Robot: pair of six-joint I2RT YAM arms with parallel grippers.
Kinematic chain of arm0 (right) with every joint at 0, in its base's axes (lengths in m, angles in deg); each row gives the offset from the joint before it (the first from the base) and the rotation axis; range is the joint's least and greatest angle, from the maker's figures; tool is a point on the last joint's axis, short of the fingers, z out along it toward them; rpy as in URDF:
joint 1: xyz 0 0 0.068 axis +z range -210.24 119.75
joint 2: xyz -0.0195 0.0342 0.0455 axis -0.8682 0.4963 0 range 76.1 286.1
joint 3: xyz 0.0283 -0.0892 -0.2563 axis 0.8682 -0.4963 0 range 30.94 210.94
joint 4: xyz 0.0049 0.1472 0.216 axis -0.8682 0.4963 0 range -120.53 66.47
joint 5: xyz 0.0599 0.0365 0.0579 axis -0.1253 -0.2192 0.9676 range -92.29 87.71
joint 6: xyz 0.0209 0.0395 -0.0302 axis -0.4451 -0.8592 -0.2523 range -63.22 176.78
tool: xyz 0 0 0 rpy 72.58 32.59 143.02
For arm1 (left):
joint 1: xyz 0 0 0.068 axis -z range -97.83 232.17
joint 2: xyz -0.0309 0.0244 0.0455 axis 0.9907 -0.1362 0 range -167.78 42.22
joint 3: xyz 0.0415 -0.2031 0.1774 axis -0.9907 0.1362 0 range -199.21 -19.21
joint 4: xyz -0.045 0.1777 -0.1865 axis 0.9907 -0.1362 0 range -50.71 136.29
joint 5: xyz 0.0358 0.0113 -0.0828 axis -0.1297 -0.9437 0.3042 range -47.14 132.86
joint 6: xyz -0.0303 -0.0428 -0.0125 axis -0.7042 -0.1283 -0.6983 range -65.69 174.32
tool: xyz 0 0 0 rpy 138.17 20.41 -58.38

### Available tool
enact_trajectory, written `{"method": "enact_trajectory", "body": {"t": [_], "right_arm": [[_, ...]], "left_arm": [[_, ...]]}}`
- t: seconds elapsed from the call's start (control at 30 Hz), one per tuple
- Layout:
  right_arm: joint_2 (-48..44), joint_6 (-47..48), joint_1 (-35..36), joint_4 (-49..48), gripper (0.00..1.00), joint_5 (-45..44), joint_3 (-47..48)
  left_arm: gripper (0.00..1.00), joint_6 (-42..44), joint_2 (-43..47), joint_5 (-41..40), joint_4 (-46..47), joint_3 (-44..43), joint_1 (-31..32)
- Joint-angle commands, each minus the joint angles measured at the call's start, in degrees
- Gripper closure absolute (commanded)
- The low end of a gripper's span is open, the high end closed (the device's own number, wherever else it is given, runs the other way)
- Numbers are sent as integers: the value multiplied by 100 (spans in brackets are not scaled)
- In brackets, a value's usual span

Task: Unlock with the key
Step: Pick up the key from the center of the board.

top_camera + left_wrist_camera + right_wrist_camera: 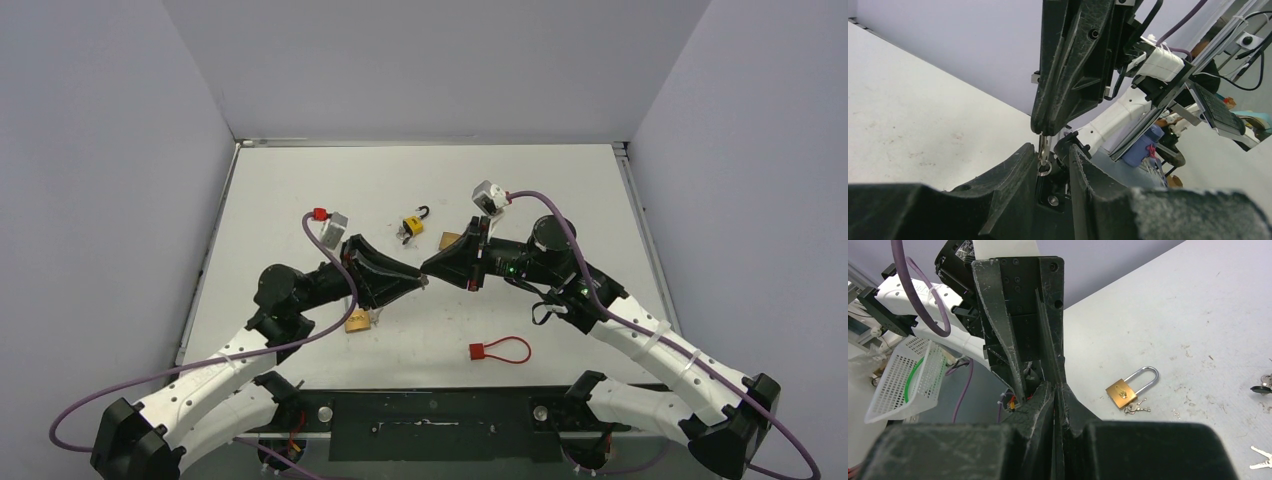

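My two grippers meet tip to tip above the middle of the table. My right gripper [431, 272] is shut on a small silver key [1043, 149], which hangs from its tips [1041, 131] with a key ring below. My left gripper [414, 281] is open. Its fingers [1018, 167] stand either side of the key, which lies close against the left finger's inner face. In the right wrist view my jaws [1055, 388] are pressed together and the key is hidden. A brass padlock [1121, 393] with a closed silver shackle and small keys beside it lies on the table, under my left arm [358, 321].
A yellow padlock with a black shackle [412, 225] and a brass object [450, 240] lie behind the grippers. A red cable lock [500, 350] lies at the front. Loose keys [1262, 457] show at the right edge of the right wrist view. White walls enclose the table.
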Motion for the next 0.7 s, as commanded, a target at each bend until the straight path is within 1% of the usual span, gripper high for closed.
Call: {"method": "enact_trajectory", "body": {"t": [0.0,0.07,0.17,0.23,0.33,0.43,0.47,0.57,0.67], "right_arm": [[-108,22,-8,-230,100,-109,169],[-105,24,-8,-253,100,-24,159],[-104,18,-8,-306,100,179,146],[-105,5,-6,-360,100,308,127],[-85,-30,-7,-429,100,392,107],[-90,-53,-1,-448,100,404,111],[-87,-53,-5,-448,100,410,107],[-112,-25,-7,-425,100,381,95],[-186,82,-3,-311,100,229,85]], "left_arm": [[72,-145,14,209,597,21,-32],[70,-145,6,166,556,15,-34],[70,-203,-65,175,569,-45,-34],[75,-257,-142,214,634,-77,-34],[87,-332,-268,329,721,-117,-35],[94,-425,-330,408,889,-92,-35],[100,-438,-324,409,929,-84,-38],[100,-386,-259,325,913,-62,-42],[100,-219,-129,3,593,-22,-56]]}}
